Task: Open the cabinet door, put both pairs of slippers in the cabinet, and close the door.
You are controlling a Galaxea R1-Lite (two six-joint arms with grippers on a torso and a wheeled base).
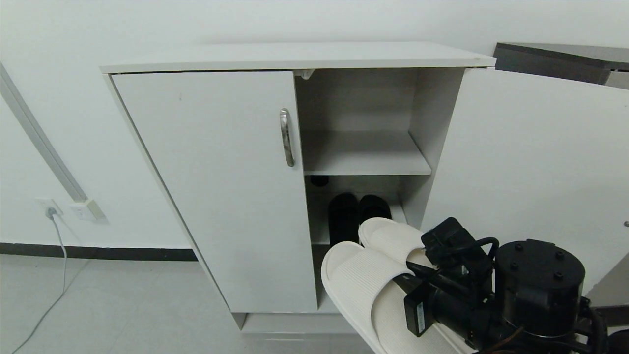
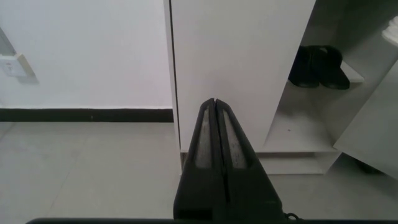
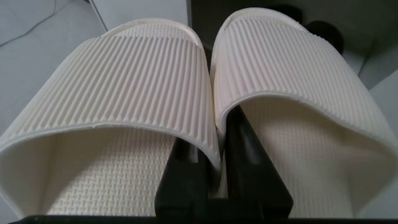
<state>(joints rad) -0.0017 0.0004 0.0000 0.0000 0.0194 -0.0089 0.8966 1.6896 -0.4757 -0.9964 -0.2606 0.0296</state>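
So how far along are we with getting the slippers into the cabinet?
Done: the cabinet's right door stands open, and the black slippers sit on a shelf inside. In hand: the right gripper holds the white slippers just in front of the opening. Left: set them inside and close the door. The left gripper is shut and empty.

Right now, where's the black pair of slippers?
In the head view, the black slippers sit on the lower shelf of the cabinet's open right side, just beyond the white slippers held by the right gripper.
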